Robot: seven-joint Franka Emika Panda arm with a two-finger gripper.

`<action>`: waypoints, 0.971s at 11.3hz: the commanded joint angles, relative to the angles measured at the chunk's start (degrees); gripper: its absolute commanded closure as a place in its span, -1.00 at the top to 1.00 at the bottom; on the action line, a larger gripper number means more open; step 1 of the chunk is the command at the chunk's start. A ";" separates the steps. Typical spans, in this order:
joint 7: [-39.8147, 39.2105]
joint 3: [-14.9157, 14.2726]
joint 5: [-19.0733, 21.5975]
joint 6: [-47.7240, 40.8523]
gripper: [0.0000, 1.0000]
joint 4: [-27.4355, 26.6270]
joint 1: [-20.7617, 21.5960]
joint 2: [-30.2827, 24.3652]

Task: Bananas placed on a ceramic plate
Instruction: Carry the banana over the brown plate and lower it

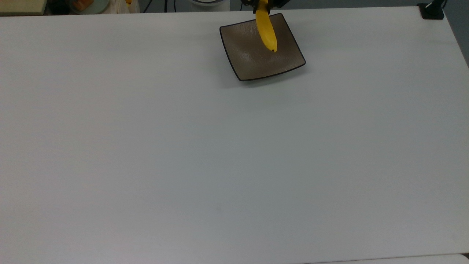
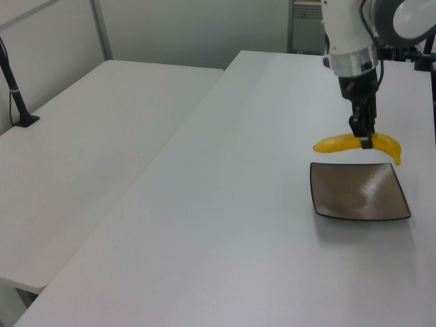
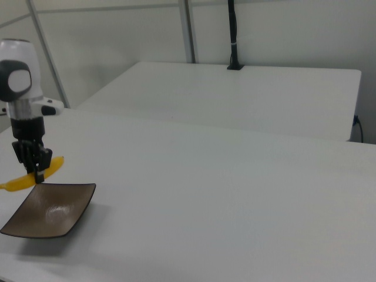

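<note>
A bright yellow banana point(image 1: 266, 31) point(image 2: 356, 144) point(image 3: 35, 174) hangs level in the air, with my gripper point(image 2: 366, 140) point(image 3: 38, 173) shut on its middle from above. Its dark tip points over the square brown-grey ceramic plate point(image 1: 253, 58) point(image 2: 357, 194) point(image 3: 50, 211), which lies flat on the white table. In the left view the banana floats just above the plate's far edge, apart from it. In the top view the fruit overlaps the plate's upper half, and the gripper point(image 1: 262, 3) sits at the frame's top edge.
The white table point(image 1: 183, 146) spreads wide around the plate. A second white table point(image 2: 88, 150) stands beside it in the left view, with a black post point(image 2: 15, 88) clamped on. Cables and clutter point(image 1: 88, 5) line the top view's upper edge.
</note>
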 commanded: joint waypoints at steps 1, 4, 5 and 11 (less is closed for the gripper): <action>4.42 -0.07 1.43 11.03 -1.00 -8.10 -0.32 -0.58; 6.89 -0.07 1.34 17.02 -1.00 -11.45 -0.32 0.30; 7.33 -0.07 1.34 18.17 -1.00 -12.24 -0.40 0.39; 7.68 -0.07 1.16 21.00 -1.00 -14.18 -0.40 1.18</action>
